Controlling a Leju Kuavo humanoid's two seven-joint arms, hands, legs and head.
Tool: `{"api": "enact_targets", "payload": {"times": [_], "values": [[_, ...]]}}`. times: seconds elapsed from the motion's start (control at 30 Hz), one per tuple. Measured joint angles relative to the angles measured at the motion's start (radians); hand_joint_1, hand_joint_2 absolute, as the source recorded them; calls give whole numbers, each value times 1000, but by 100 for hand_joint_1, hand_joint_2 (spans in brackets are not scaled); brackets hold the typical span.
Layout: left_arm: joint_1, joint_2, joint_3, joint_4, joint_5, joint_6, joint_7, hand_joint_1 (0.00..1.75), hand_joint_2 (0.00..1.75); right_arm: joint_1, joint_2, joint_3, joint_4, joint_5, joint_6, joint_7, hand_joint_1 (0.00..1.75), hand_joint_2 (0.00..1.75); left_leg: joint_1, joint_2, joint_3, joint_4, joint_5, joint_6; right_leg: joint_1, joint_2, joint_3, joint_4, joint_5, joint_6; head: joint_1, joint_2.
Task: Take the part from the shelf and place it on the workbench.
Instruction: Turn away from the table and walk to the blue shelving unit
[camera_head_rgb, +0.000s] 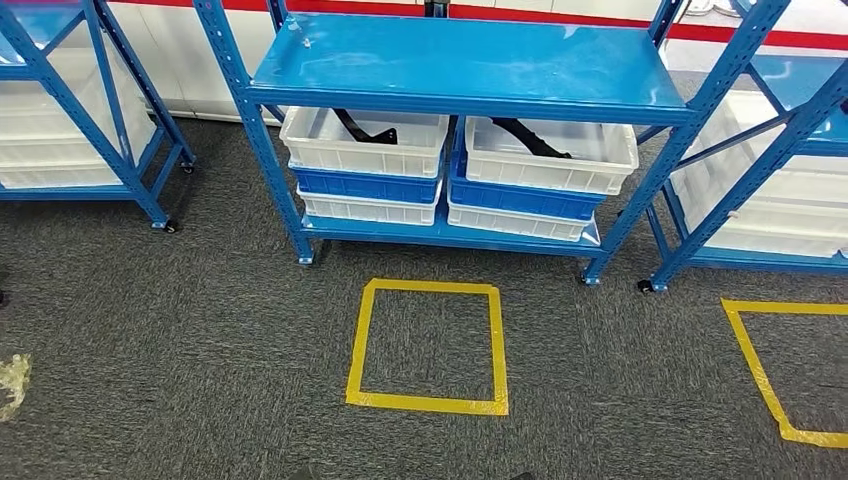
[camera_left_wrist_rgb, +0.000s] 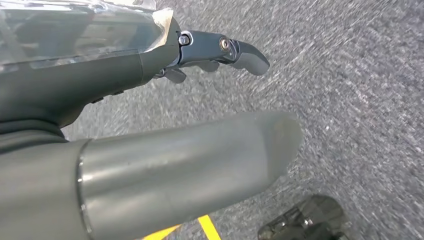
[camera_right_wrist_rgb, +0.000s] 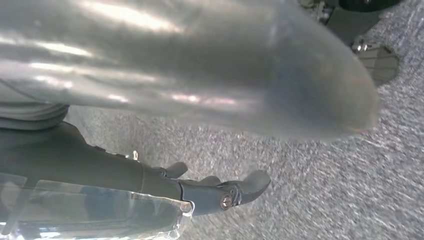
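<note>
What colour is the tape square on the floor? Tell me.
Yellow; the tape square shows best in the head view.

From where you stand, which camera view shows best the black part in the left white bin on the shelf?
The head view: the black part lies in the left white bin on the blue shelf, partly hidden under the upper board. Both wrist views face grey carpet, past the left hand and right hand.
</note>
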Motion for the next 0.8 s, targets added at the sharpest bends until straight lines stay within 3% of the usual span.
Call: {"api": "enact_targets", "payload": {"times": [0.03, 0.1, 0.17, 0.2, 0.23, 0.27, 0.33, 0.4, 0.47, 0.57, 0.67, 0.8], "values": [[0, 0, 0, 1, 2, 2, -2, 0, 0, -1, 0, 0, 0, 4, -1, -3, 0, 0, 1, 11, 3, -5, 4, 8, 2, -23, -16, 28, -14, 0, 2, 0], [2, 0, 1, 4, 5, 3, -5, 0, 0, -4, 1, 0, 0, 11, -2, -8, 0, 0, -1, 32, 5, -8, 7, 17, 4, -71, -72, 143, -66, -6, 7, 0], [4, 0, 2, 6, 6, 3, -5, 0, 0, -5, 1, 0, 0, 13, -2, -9, 0, 0, -3, 52, 4, -8, 5, 19, 3, -83, -131, 268, -110, -5, 8, 0], [4, 0, 3, 7, 6, 3, -5, 0, 0, -4, 1, 0, 0, 14, -2, -9, 0, 0, -3, 59, 4, -8, 5, 19, 3, -84, -142, 295, -116, -2, 8, 0], [5, 1, 4, 8, 6, 3, -5, 0, 0, -3, 1, 0, 0, 14, -3, -9, 0, 0, -3, 64, 5, -8, 4, 18, 1, -85, -137, 289, -109, 5, 9, 0], [4, 0, 5, 8, 6, 3, -6, 0, 0, -2, 0, 0, 0, 14, -3, -9, 0, 0, -2, 66, 6, -7, 3, 17, -1, -87, -113, 244, -90, 12, 9, 0], [4, 0, 6, 10, 6, 3, -6, 0, 0, -3, -2, 0, 0, 15, -3, -10, 0, 0, -2, 71, 10, -7, -1, 10, -3, -97, -36, 102, -43, 23, 10, 0], [3, 0, 7, 11, 6, 3, -8, 0, 0, -5, -2, 0, 0, 15, -3, -11, 0, 0, -7, 74, 12, -6, -7, 1, 0, -103, 17, 6, -17, 18, 9, 0], [2, 0, 8, 13, 7, 0, -9, 0, 0, -4, -1, 0, 0, 15, -3, -12, 0, 0, -12, 74, 12, -4, -9, 7, -1, -102, 28, -9, -11, 9, 8, 0], [1, 1, 10, 14, 6, -5, -10, 0, 0, -4, -1, -2, 0, 16, -4, -14, 0, 0, -10, 74, 14, -7, -6, 25, 0, -100, 28, -9, -10, 5, 7, 0], [0, 0, 10, 15, 6, -7, -10, 0, 0, -4, -1, -7, 0, 17, -5, -16, 0, 0, -8, 74, 18, -15, -4, 19, 4, -100, 28, -9, -12, 0, 6, 0], [-1, 0, 10, 15, 6, -15, -10, 0, 0, -4, -2, -12, 0, 19, -6, -17, 0, 0, -5, 74, 19, -21, -1, -10, 7, -100, 27, -8, -11, -7, 6, 0]]}}
